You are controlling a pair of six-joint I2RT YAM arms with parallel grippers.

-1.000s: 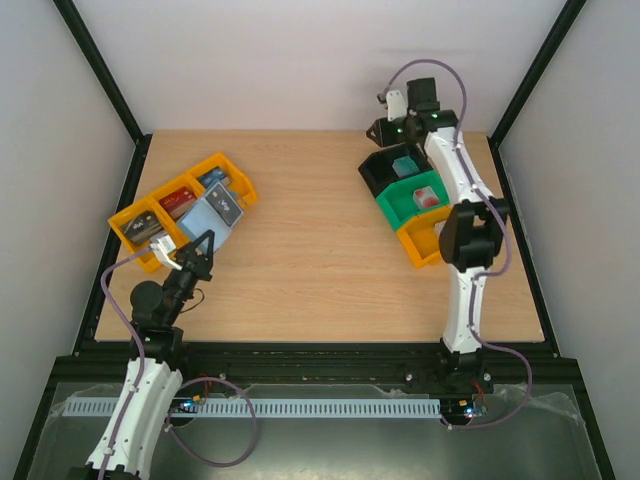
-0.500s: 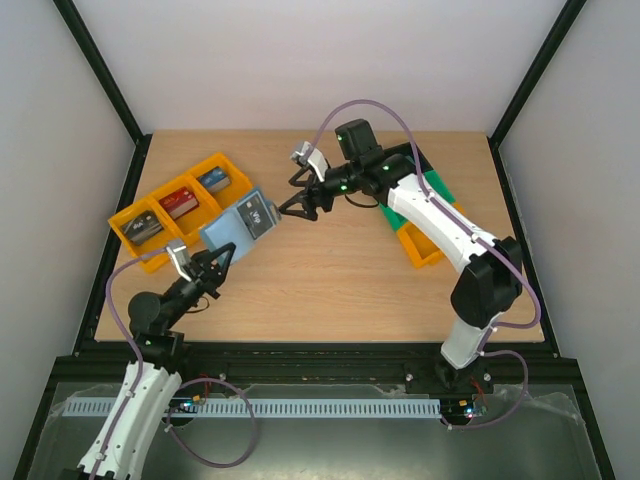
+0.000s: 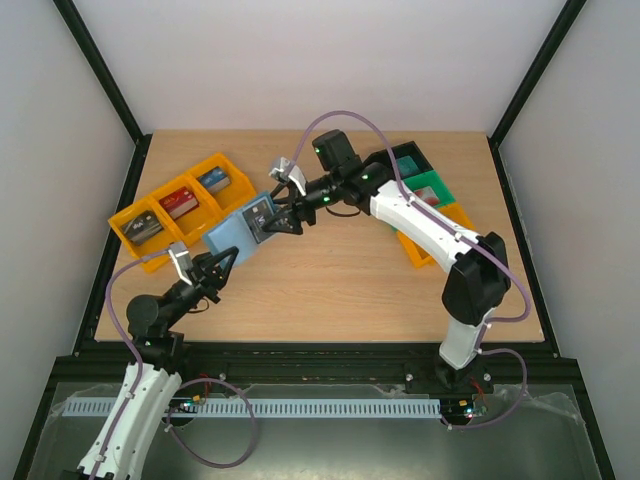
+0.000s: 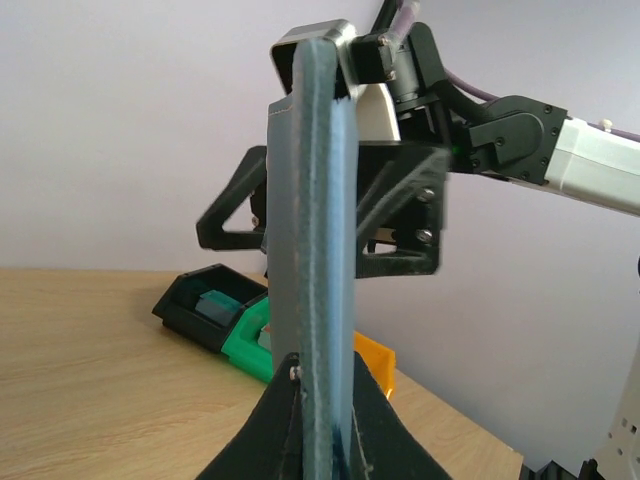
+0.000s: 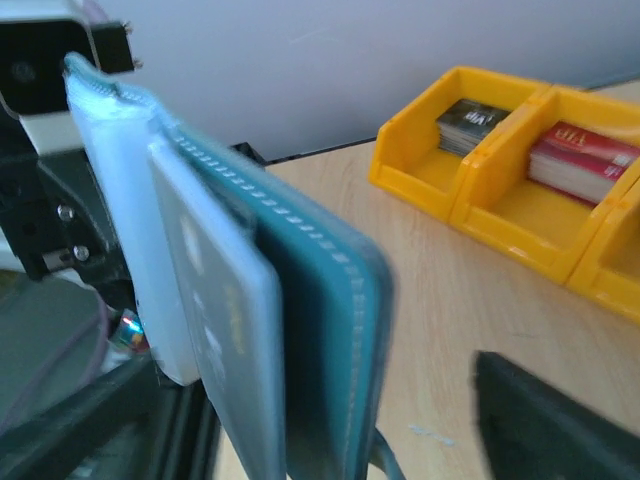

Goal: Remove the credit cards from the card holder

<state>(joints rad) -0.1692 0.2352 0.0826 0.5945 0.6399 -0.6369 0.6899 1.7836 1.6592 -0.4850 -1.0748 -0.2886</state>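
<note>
Now my left gripper (image 3: pixel 222 260) is clamped on the holder (image 3: pixel 232 232), raised edge-up over the table (image 3: pixel 330 280). My right gripper (image 3: pixel 272 220) gapes wide around its far end, gripping nothing. The cards (image 3: pixel 257 214) sit inside.

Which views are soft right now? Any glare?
Right wrist: card holder close to the lens, blurred; orange trays behind it sharper. Left wrist: holder edge-on, reasonably sharp. Top external: even light, faint shadows, no glare on the table.
</note>
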